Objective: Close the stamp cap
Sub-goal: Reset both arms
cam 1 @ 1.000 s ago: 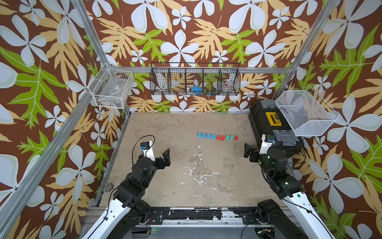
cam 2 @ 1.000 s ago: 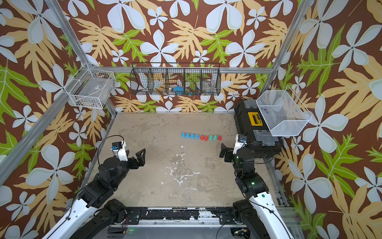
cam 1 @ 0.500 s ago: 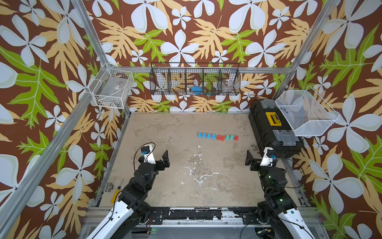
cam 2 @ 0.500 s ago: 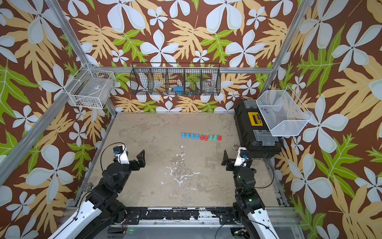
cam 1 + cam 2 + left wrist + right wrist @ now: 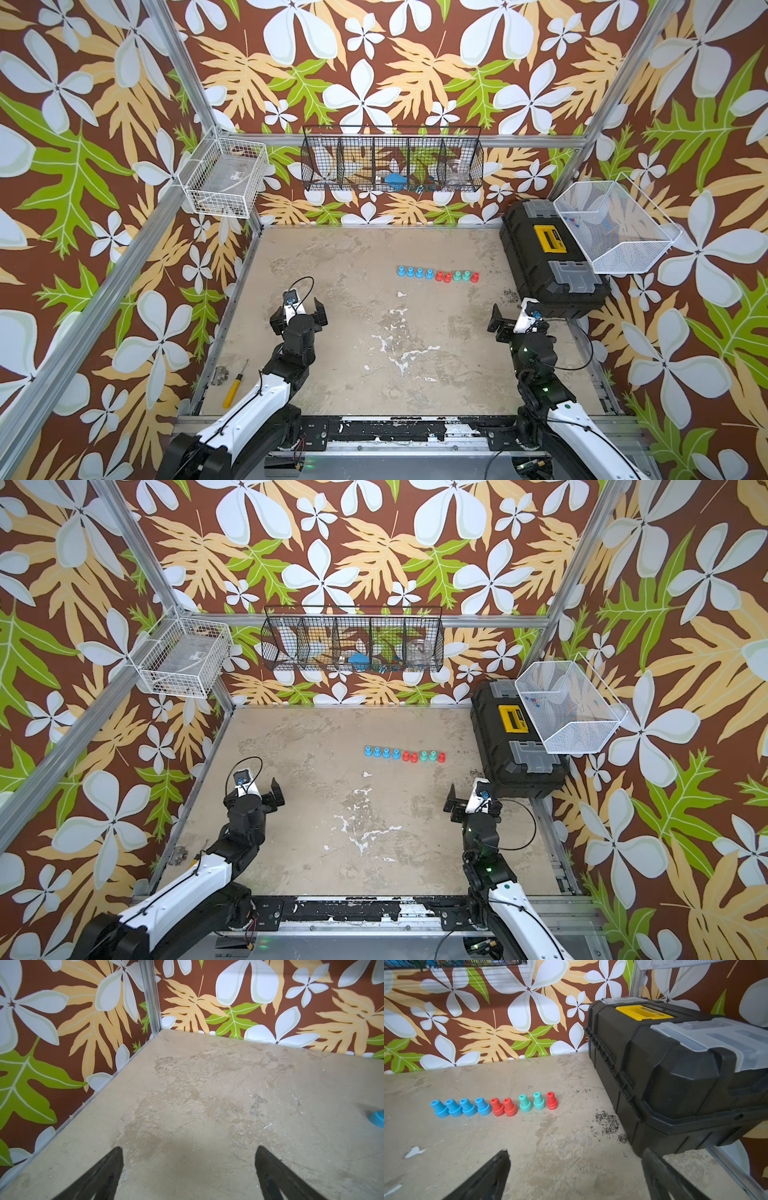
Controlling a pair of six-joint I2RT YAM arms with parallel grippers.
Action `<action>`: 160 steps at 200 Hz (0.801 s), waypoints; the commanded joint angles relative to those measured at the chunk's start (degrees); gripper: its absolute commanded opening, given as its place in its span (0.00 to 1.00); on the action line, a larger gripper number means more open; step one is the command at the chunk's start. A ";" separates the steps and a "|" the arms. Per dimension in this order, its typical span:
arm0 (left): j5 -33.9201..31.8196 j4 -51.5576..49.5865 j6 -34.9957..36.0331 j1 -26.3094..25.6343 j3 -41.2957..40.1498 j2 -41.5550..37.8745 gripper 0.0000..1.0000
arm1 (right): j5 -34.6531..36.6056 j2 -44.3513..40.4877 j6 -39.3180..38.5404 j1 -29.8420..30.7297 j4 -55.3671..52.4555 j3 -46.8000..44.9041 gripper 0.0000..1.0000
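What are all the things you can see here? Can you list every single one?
blue stamps: 4, blue, one end of the row on the table
red stamps: 3, red, two mid-row, one at the toolbox end
green stamps: 2, green, between the reds
toolbox: 1, black with yellow handle, table's right side
black basket: 1, black wire, back wall
left white basket: 1, white wire, left wall
right white basket: 1, white mesh, above the toolbox
screwdriver: 1, yellow handle, beside the table's left edge
table: 1, beige
left tool: 1, black, open, empty
right tool: 1, black, open, empty
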 commanded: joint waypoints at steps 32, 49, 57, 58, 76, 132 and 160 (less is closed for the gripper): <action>6.83 17.57 3.20 3.30 -0.36 14.03 1.00 | 3.57 7.63 -5.07 -0.04 16.87 -5.67 1.00; 9.93 17.82 4.28 3.99 1.50 16.84 1.00 | 4.52 10.92 -6.40 -0.08 20.71 -5.17 1.00; 11.45 18.35 4.91 4.30 2.11 18.07 1.00 | 4.54 13.21 -7.10 -0.10 23.31 -4.98 1.00; 11.54 18.15 4.94 4.33 2.30 18.21 1.00 | 4.54 13.65 -7.19 -0.11 23.74 -4.95 1.00; 11.94 16.28 5.04 4.76 5.20 21.37 1.00 | 4.77 22.04 -8.24 -0.76 28.67 -2.22 1.00; 17.13 21.41 7.38 8.04 3.97 21.80 1.00 | 4.45 39.41 -10.33 -1.93 35.66 6.06 1.00; 18.26 22.76 7.61 9.36 4.28 22.83 1.00 | 2.62 41.89 -11.78 -2.22 37.12 7.30 1.00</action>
